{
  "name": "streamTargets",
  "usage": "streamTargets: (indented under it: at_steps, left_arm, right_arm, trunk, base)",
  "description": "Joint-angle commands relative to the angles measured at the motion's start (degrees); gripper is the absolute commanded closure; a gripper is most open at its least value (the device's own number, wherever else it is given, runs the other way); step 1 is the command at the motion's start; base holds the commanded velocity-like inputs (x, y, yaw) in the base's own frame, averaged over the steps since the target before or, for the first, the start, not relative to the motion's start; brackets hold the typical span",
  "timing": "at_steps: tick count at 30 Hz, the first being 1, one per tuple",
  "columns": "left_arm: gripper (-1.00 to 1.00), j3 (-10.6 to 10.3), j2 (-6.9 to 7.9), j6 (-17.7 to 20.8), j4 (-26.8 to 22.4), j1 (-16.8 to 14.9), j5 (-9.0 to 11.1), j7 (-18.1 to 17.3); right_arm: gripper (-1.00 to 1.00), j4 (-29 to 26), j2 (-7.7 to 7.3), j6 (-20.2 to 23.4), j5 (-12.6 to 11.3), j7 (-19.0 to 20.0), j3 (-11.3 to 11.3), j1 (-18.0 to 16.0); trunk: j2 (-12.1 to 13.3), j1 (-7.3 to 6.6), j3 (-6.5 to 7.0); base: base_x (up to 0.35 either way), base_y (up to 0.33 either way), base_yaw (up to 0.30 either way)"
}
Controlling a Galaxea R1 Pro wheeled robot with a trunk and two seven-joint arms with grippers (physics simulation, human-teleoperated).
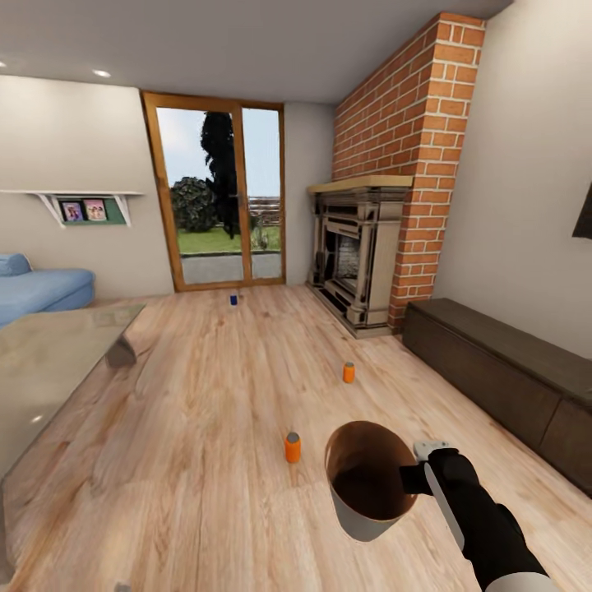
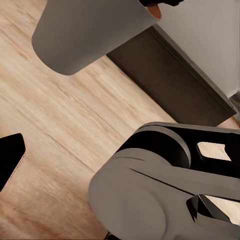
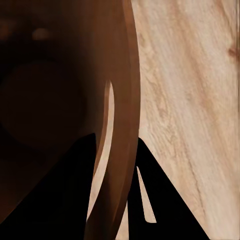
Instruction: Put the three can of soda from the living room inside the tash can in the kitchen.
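Light-blue sofa (image 1: pixel 37 292) far left, glass coffee table (image 1: pixel 49 362) beside it. Dark blue soda can (image 1: pixel 233 299) upright near glass door, two orange soda cans (image 1: pixel 293 447) (image 1: pixel 349 372) upright on wood floor. Right gripper (image 1: pixel 411 479) clamps rim of grey-white bucket bin (image 1: pixel 366 481), brown inside, lifted off floor. Left gripper state: cannot tell.

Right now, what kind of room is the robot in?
Most likely a living room: a brick fireplace, a blue sofa by a glass table, and a glass patio door onto a garden.

Two orange cans (image 1: pixel 293 447) (image 1: pixel 349 372), one blue can (image 1: pixel 233 299), all on the floor (image 1: pixel 214 411); one bin (image 1: pixel 362 481).
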Motion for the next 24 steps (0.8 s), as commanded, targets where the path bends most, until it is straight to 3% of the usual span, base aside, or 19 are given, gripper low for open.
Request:
streamTargets:
  at_steps: [1,7,15,24]
  left_arm:
    - [-1.0,0.0,0.0,0.0,0.0,0.0,0.0,0.0]
    - [-1.0,0.0,0.0,0.0,0.0,0.0,0.0,0.0]
    - [-1.0,0.0,0.0,0.0,0.0,0.0,0.0,0.0]
    - [-1.0,0.0,0.0,0.1,0.0,0.0,0.0,0.0]
  right_arm:
    - [1.0,0.0,0.0,0.0,-0.4,0.1,0.0,0.0]
    - [1.0,0.0,-0.01,0.0,-0.4,0.1,0.0,0.0]
    - [1.0,0.0,-0.01,0.0,-0.4,0.1,0.0,0.0]
    - [1.0,0.0,0.0,0.0,-0.4,0.1,0.0,0.0]
  trunk:
    - [0.0,0.0,0.01]
    - [0.0,0.0,0.01]
    - [0.0,0.0,0.01]
    - [0.0,0.0,0.01]
  base:
    - [0.316,0.0,-0.262]
    - [0.194,0.0,-0.265]
    - [0.028,0.0,-0.26]
    - [0.119,0.0,-0.059]
